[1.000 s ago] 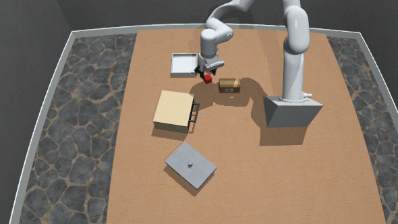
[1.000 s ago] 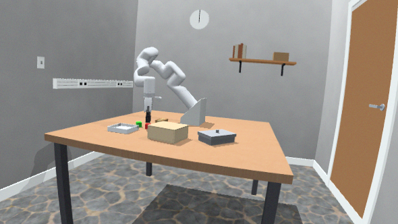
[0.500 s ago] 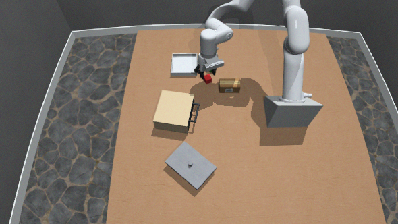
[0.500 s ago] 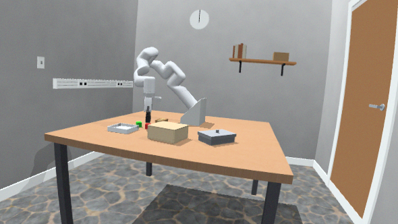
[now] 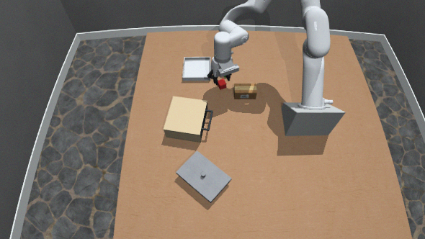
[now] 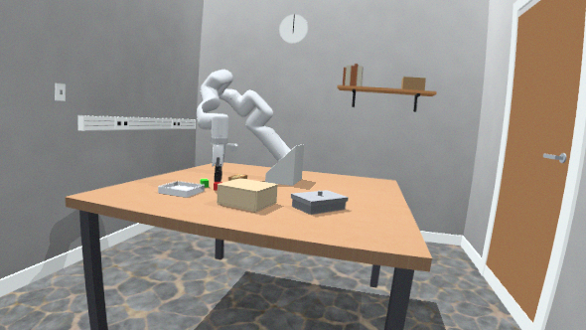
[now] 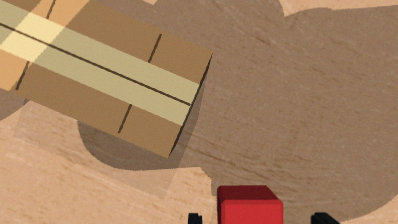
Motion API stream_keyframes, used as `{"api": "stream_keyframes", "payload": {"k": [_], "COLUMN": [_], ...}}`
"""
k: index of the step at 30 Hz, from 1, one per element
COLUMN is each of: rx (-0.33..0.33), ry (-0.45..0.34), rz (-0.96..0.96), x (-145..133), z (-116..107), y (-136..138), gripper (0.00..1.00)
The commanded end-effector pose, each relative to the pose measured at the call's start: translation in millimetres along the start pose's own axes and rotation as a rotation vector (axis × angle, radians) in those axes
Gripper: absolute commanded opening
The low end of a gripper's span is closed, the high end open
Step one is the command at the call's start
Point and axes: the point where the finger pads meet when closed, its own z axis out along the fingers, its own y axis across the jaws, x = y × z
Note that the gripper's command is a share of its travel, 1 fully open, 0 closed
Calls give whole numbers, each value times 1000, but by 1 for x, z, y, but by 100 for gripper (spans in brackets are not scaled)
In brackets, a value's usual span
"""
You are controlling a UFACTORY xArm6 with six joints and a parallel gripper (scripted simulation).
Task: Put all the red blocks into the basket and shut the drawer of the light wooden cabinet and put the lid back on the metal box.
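– Hovering where, with that gripper [image 5: 222, 78] [image 6: 218, 182] [image 7: 259, 218]?

– Pointing down at the red block [image 5: 222, 84] [image 6: 217, 186] [image 7: 251, 211], between the basket [image 5: 196, 79] [image 6: 174, 192] and the small brown box [image 5: 245, 88] [image 6: 237, 177] [image 7: 100, 65].

– Holding it?

– No, holding nothing. Opened fairly wide, with a gap on each side of the red block in the wrist view.

– In the basket yet, that red one?

– No, outside it, on the table [image 5: 274, 191] [image 6: 348, 234] [image 7: 300, 100]. Near the green block [image 6: 204, 183], too, in the exterior view.

– And about the light wooden cabinet [image 5: 185, 116] [image 6: 247, 194]?

– Looks closed from above, with its dark handle [image 5: 209, 120] turned toward the robot's base side. Hard to tell whether fully shut.

– Covered, the metal box [image 6: 319, 206]?

– Yes, topped by its grey lid [image 5: 212, 185] [image 6: 319, 196], knob [image 5: 203, 175] [image 6: 320, 193] upward. Lying beyond the cabinet from the basket.

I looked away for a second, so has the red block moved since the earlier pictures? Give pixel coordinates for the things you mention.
No. From above, the red block [image 5: 222, 84] [image 6: 217, 186] [image 7: 251, 212] sits where it did, just left of the cardboard box [image 5: 245, 92] [image 6: 237, 177] [image 7: 100, 65].
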Motion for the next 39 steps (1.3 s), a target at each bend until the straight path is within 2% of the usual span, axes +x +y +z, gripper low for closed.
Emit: {"api": "stream_keyframes", "payload": {"k": [1, 27, 39], "rx": [-3, -3, -3], "ry": [-1, -1, -1], "rz": [1, 1, 1], "x": [-1, -1, -1], "z": [2, 32, 38], "y": [1, 1, 1], "gripper": [66, 66, 66]}}
